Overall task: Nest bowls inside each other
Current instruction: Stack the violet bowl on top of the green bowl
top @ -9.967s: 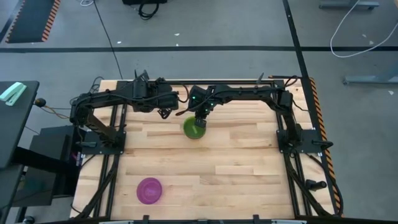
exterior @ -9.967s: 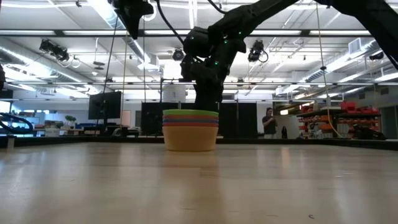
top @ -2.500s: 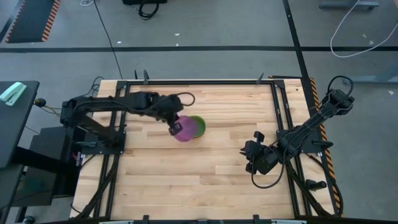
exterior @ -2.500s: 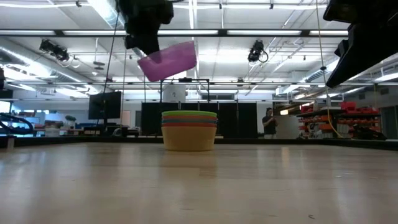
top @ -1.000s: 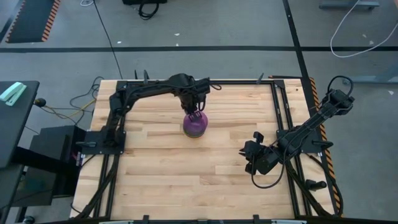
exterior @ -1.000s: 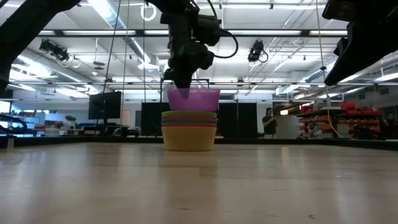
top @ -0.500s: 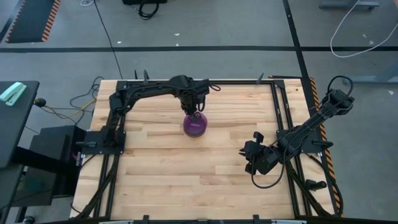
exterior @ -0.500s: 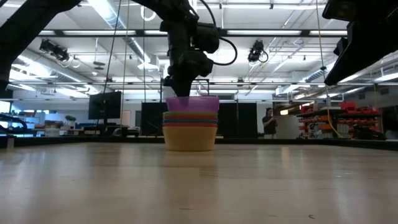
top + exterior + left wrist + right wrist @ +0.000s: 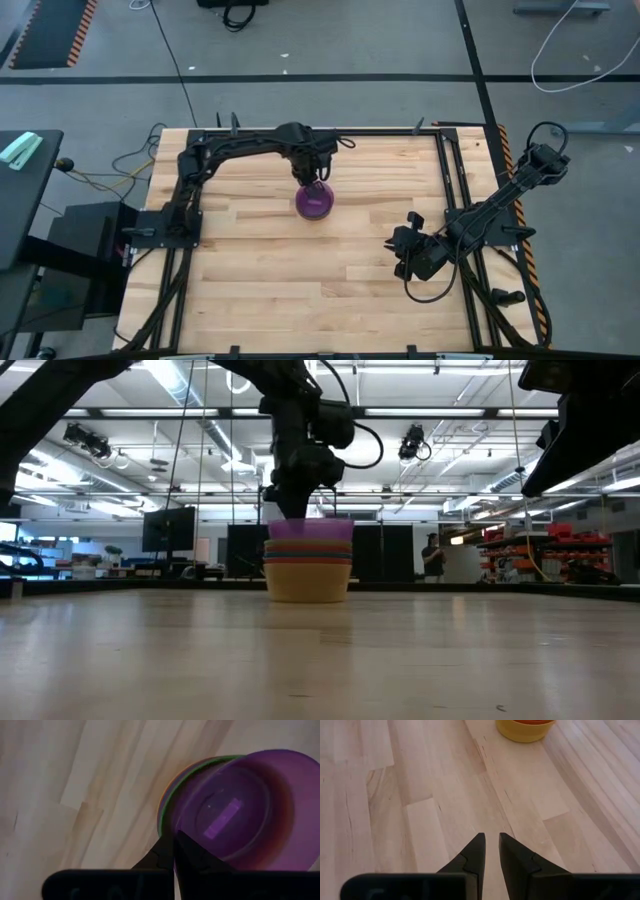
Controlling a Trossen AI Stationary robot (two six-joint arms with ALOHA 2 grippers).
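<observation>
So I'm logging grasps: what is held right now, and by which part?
The left gripper pinches the purple bowl by its rim; the right gripper holds nothing.

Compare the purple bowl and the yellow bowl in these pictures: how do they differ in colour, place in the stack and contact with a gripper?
The purple bowl is the top one of the stack; the yellow bowl is the bottom one, standing on the table. The left gripper pinches the purple bowl's rim; no gripper touches the yellow bowl. The right gripper waits apart. Both bowls are round, upright and nested in one stack.
</observation>
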